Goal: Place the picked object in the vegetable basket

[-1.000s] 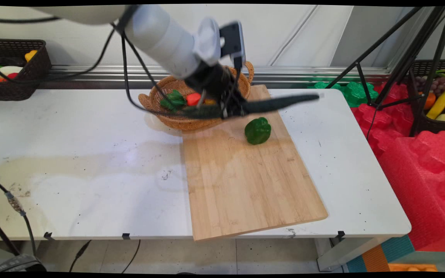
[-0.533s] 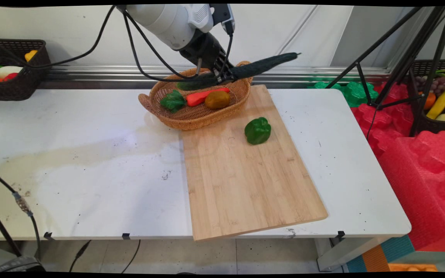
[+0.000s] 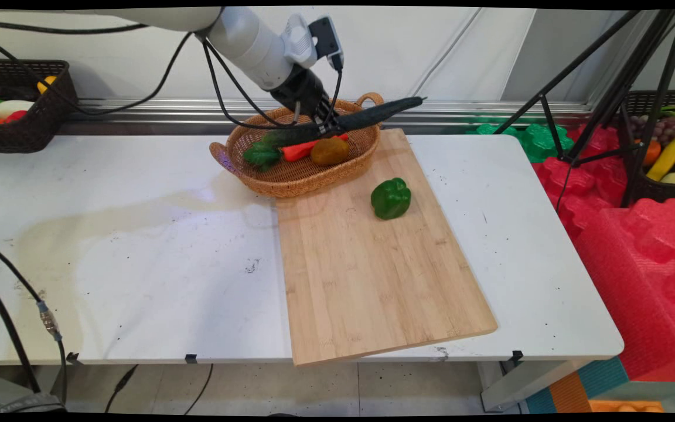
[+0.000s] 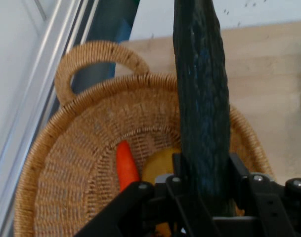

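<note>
A long dark green cucumber [image 3: 343,124] hangs in the air over the wicker basket [image 3: 296,176], its long axis running from about 8 o'clock to 2 o'clock in the main view. Its lower end dips over the basket's inside, and its tapered tip rises past the basket's far handle, toward the wall. In the hand view the cucumber [image 4: 202,98] runs straight up the picture, from 6 o'clock to 12 o'clock, crossing the basket's rim [image 4: 140,84] and reaching over the wooden board [image 4: 269,74].

The hand [image 3: 321,119] is closed on the cucumber near its middle, the two black fingers [image 4: 237,170] pressed against its sides with no gap showing.

Below it the basket holds an orange carrot [image 3: 299,150], a brownish-yellow round fruit [image 3: 330,151] and a leafy green vegetable [image 3: 262,153]. The basket sits at the counter's [image 3: 126,234] far side, its right edge resting on the cutting board [image 3: 372,275]. A green bell pepper [image 3: 391,198] lies on the board at about 4 o'clock from the basket, apart from it.
</note>
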Motion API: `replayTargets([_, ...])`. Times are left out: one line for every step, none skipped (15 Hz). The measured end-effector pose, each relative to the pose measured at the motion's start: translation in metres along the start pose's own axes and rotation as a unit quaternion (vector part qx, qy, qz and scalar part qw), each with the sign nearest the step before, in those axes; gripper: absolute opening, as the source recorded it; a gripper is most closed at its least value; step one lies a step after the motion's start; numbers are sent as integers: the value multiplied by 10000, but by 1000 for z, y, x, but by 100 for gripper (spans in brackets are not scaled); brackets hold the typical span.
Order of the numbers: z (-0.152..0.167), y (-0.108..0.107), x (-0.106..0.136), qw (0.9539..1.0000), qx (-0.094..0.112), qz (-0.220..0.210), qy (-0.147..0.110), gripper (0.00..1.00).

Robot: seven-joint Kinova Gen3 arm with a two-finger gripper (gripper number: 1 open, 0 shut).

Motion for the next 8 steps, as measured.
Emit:
replayTargets([8,-3,-6,10000,-46,-36,-36,0])
replayTargets([14,-6,-11,9999,-84,-65,-61,0])
replayTargets([21,-8,-16,9998,-136,-90,-79,0])
replayTargets([26,-10,-20,9997,-183,-112,-90,0])
replayTargets([30,-11,-24,9996,-220,-132,-96,0])
replayTargets([34,-12,-27,9995,-255,-153,-96,0])
replayTargets([37,-14,-31,9994,-280,-178,-93,0])
replayTargets([39,-14,-33,9993,-298,-195,-86,0])
